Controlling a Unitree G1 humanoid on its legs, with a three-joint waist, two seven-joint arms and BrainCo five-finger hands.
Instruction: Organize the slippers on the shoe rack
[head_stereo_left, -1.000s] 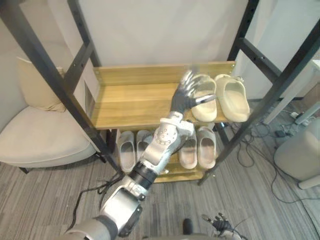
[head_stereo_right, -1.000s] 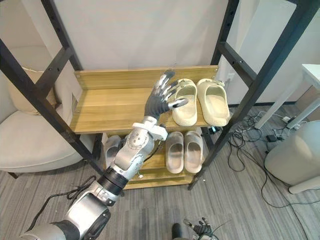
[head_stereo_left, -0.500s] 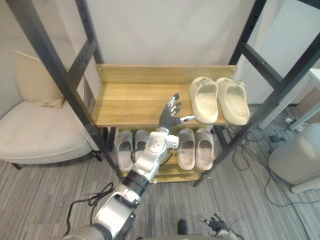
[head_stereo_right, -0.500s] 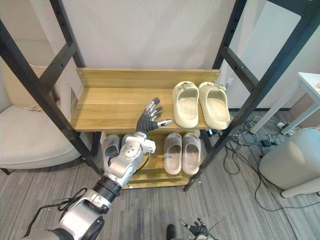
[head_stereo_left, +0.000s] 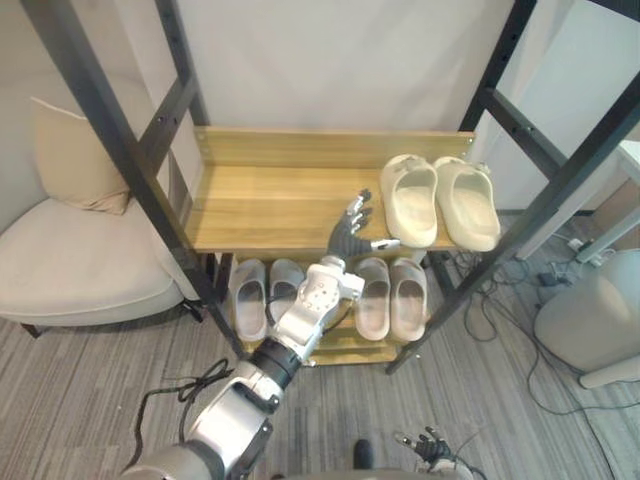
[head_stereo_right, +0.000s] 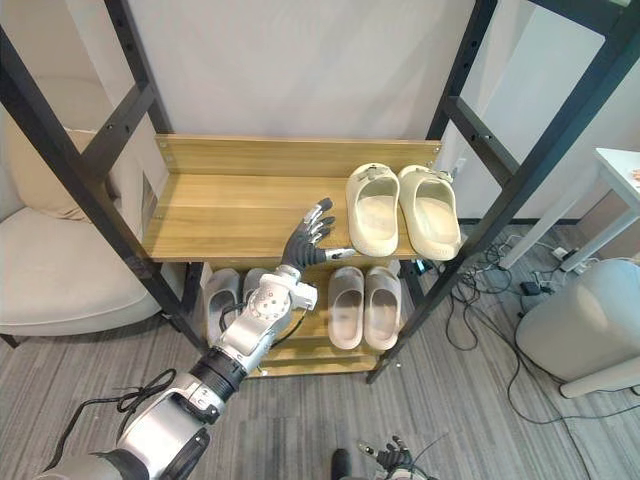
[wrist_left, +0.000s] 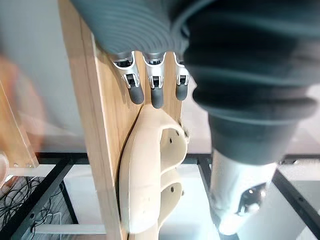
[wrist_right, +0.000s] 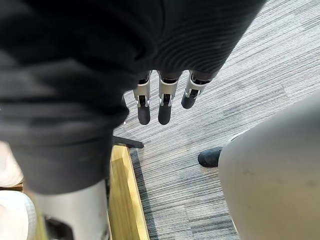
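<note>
A pair of cream slippers (head_stereo_left: 438, 200) lies side by side at the right end of the wooden upper shelf (head_stereo_left: 270, 205). My left hand (head_stereo_left: 352, 232) is open over the front edge of that shelf, just left of the cream pair and apart from it. In the left wrist view its straight fingers (wrist_left: 156, 92) point along the shelf toward the cream slippers (wrist_left: 150, 185). On the lower shelf lie a grey pair (head_stereo_left: 262, 295) and a beige pair (head_stereo_left: 390, 297). My right hand (wrist_right: 160, 105) hangs open low over the carpet, holding nothing.
Black slanted frame posts (head_stereo_left: 110, 130) stand on both sides of the rack. A beige armchair (head_stereo_left: 80, 270) with a cushion sits at the left. Cables (head_stereo_left: 545, 270) and a pale rounded object (head_stereo_left: 590, 320) lie on the floor at the right.
My left hand has come down beside the cream slipper to the shelf's front edge, then drifted slightly right. The slippers have stayed in place.
</note>
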